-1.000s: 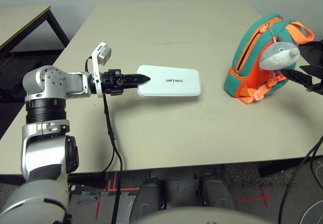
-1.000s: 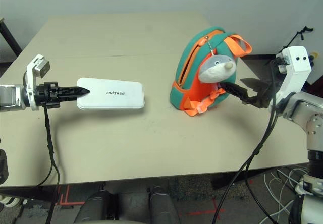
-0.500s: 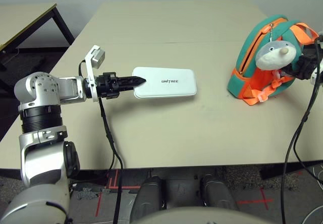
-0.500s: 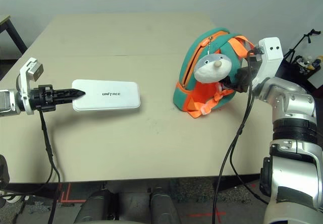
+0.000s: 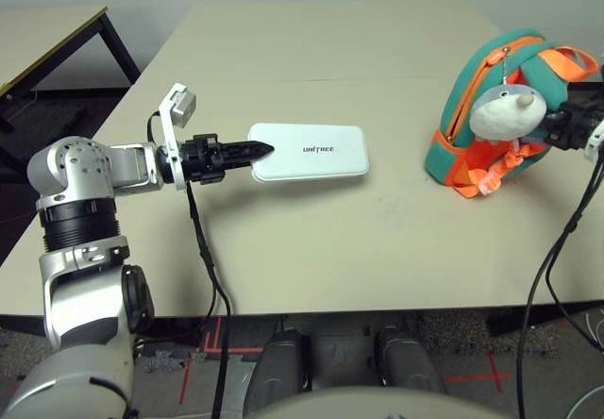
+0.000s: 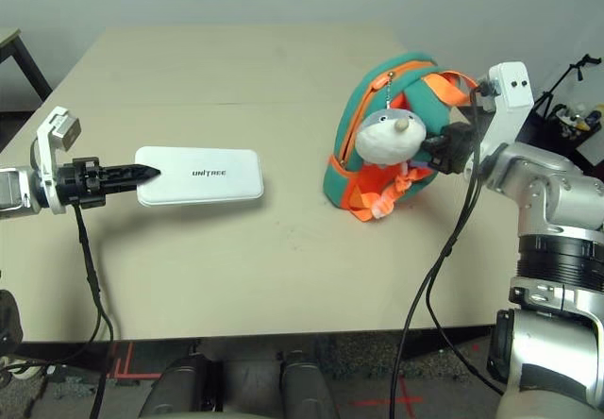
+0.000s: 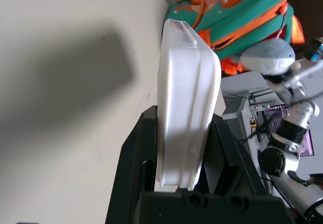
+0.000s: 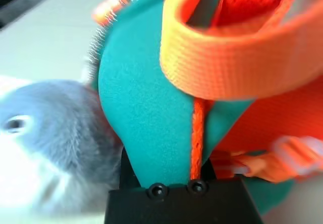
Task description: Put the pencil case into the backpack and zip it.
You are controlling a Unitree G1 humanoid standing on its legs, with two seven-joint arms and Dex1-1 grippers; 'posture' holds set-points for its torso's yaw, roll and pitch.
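The robot holds both of the task's things, one in each arm, and the loading step has yet to begin. The left pincer (image 5: 257,149) is clamped on one short end of the pencil case (image 5: 316,151), which it carries flat and clear of the counter (image 5: 311,240); the case's shadow falls on the surface beneath it. In the left wrist view the two black fingers (image 7: 132,163) press on either face of the white case. The right pincer (image 8: 161,171) is closed on a teal fabric edge with orange trim on the backpack (image 6: 363,117), just beside the grey-and-white plush charm (image 6: 385,138). The backpack stands upright at the robot's right, well apart from the case, and its orange-trimmed zipper opening faces the case.

By the look of it the step in hand is steadying the bag and holding its mouth open. The next move calls for the left arm to carry the case across and slide its free end into the gap, while the right grip keeps the opening wide; zipping comes after.

Count: one pencil case, one backpack, one plush charm, two pincers, one counter in use
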